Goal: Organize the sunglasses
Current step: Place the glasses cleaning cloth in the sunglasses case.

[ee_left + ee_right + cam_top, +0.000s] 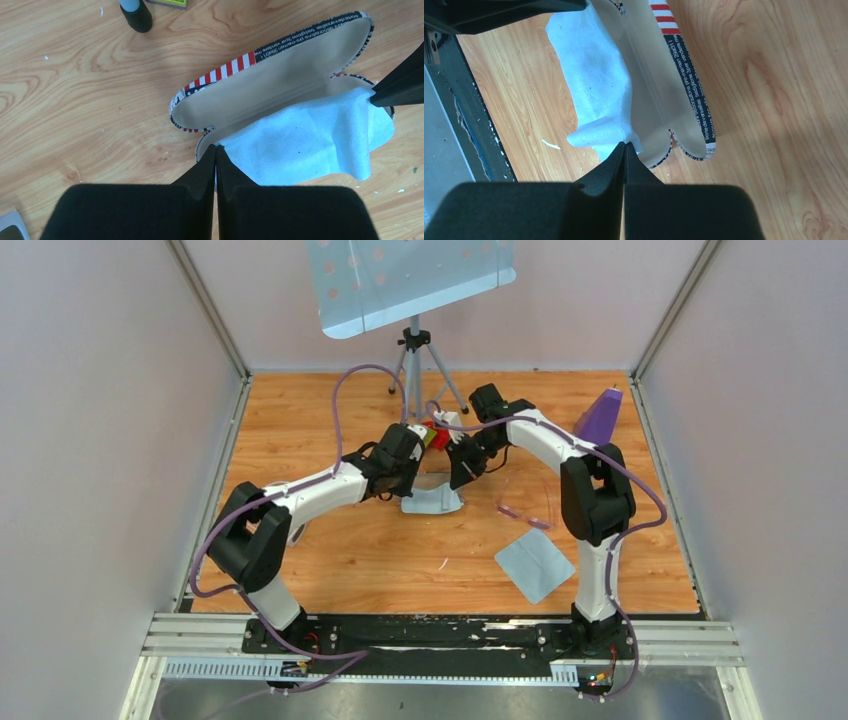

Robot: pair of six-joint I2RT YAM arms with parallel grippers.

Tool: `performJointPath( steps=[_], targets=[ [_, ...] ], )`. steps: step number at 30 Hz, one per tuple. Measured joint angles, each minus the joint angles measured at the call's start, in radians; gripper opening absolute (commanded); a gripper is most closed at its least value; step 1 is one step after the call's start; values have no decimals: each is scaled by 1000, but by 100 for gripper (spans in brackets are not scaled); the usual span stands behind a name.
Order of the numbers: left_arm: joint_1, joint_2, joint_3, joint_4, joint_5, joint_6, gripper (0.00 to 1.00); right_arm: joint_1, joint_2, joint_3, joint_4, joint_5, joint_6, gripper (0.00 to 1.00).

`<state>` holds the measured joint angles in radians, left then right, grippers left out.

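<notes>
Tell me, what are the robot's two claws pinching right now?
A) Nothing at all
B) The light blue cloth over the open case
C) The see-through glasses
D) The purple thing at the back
B: the left gripper and the right gripper are each shut on an opposite end of the light blue cloth draped across the open case, while the sunglasses lie apart, untouched.

A lab test cell, walled by plain panels and aluminium rails.
</notes>
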<state>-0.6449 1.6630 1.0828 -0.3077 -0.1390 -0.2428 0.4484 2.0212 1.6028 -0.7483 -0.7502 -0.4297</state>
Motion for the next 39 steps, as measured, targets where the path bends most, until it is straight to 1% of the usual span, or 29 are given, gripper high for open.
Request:
performJointPath(
  steps=[13, 30, 39],
  targets=[
    [2, 55, 11, 25, 0, 0, 0, -6, 16, 5, 5, 26, -1, 0],
    [2, 77, 11, 34, -5, 0, 0, -17, 49, 5, 5, 50, -13, 0],
    [2, 97, 28, 37, -5, 0, 0, -17, 76, 42, -1, 63, -20, 0]
  ],
)
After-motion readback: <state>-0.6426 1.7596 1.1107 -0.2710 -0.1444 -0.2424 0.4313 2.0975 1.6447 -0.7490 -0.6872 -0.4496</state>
